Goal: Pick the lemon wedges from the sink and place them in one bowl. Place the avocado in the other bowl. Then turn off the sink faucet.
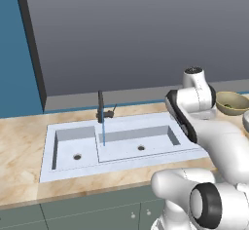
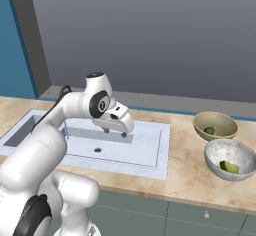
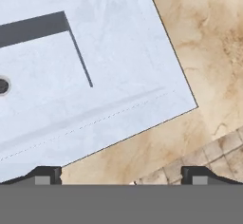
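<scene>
- Hovering over the sink (image 1: 160, 148), claw (image 3: 121, 175) spread apart, empty.
- Lemon wedges (image 2: 229, 167) in grey bowl (image 2: 220, 152); avocado (image 2: 209, 130) in tan bowl (image 2: 222, 120).
- Faucet (image 1: 101, 106) running; shutoff remains.

Sink (image 1: 121, 148), faucet (image 1: 101, 106) (water running), bowl (image 1: 231, 102)

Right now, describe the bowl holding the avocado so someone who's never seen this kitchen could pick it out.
Start at the sink set in the tan stone counter and look to its right, where two bowls stand side by side. The olive-brown bowl nearer the back wall holds the avocado. Its neighbour, the speckled grey bowl nearer the counter's front edge, holds yellow-green lemon wedges instead.
</scene>
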Controlling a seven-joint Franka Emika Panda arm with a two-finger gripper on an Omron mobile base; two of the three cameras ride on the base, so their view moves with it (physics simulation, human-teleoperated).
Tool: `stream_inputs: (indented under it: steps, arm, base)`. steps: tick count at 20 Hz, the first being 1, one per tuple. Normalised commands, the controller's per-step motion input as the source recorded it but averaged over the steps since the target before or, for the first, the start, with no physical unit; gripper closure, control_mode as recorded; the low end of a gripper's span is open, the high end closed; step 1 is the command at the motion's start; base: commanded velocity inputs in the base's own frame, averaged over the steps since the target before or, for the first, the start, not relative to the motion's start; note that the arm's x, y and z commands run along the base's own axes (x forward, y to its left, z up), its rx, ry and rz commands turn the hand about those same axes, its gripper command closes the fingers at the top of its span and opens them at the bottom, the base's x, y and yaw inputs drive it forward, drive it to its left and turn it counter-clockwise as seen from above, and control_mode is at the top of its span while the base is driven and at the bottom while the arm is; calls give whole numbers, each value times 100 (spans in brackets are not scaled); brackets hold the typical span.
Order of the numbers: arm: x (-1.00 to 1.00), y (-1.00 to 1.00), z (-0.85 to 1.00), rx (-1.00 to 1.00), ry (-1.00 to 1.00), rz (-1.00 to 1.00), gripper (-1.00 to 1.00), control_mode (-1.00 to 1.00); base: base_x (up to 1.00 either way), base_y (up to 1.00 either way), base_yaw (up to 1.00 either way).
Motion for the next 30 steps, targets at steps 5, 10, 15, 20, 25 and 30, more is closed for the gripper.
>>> stream_inputs:
  steps: [5, 10, 15, 20, 25, 30]
  arm:
    - [8, 77, -3, 3, -5, 23, -100, -100]
    - [32, 65, 0, 9, -2, 18, -100, -100]
    - [43, 55, 0, 14, 0, 19, -100, -100]
    - [36, 40, 0, 14, -2, 18, -100, -100]
    - [23, 37, 0, 12, -6, 14, -100, -100]
    - [15, 20, 0, 12, -5, 9, -100, -100]
  base:
    - [0, 0, 0]
    - [0, 0, 0]
    - [0, 0, 0]
    - [0, 0, 0]
    - [0, 0, 0]
    - [0, 0, 0]
